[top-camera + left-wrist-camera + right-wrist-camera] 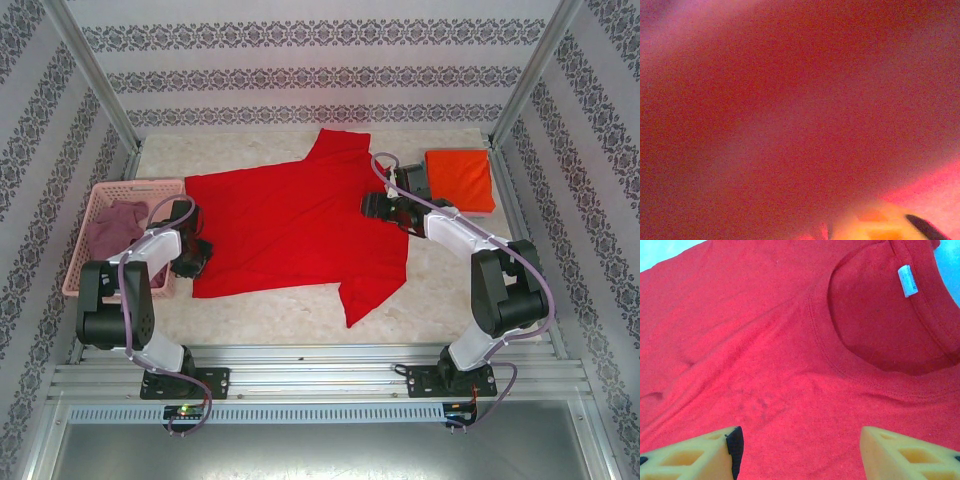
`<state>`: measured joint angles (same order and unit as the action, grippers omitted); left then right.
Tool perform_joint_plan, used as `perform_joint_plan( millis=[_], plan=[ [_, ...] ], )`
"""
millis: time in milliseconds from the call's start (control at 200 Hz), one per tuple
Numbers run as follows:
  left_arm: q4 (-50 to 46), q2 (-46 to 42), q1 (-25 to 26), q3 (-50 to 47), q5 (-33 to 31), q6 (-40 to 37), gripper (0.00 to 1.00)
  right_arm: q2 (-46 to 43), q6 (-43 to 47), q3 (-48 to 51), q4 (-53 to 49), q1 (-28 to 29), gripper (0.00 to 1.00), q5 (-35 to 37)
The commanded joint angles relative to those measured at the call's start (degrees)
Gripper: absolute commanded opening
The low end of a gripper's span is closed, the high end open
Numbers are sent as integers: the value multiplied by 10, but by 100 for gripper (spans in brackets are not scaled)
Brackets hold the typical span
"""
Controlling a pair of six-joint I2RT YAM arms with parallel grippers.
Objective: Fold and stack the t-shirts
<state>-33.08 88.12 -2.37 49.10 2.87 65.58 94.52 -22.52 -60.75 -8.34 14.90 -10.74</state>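
Presently, by item. Left gripper (pixel 195 255): left of centre in the top view, at the lower-left hem of the red t-shirt (pixel 290 225). Red cloth blurs close against its wrist camera, so the jaw width cannot be told. Red t-shirt: spread flat across mid-frame, collar to the right. Right gripper (pixel 800 452): over the collar, fingers spread wide, nothing between them. Pink basket (pixel 135 186): left edge, mauve t-shirt (pixel 115 225) bunched inside. Orange t-shirt (pixel 460 180): folded, upper right, apart from the red one.
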Motion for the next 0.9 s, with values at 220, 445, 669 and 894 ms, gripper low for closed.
perform_joint_plan(
  millis=[220, 445, 669, 894],
  plan=[
    [-105, -62, 59, 43, -65, -4, 46, -7, -8, 14, 19, 3, 63, 1],
    [-89, 5, 80, 45, -47, 1, 44, -12, -8, 18, 23, 3, 63, -2],
    [-82, 32, 80, 33, -67, 4, 41, -18, -5, 29, 22, -4, 63, -1],
    [-61, 71, 80, 23, -55, 3, 34, -19, -7, 35, 25, -7, 63, -2]
  ],
)
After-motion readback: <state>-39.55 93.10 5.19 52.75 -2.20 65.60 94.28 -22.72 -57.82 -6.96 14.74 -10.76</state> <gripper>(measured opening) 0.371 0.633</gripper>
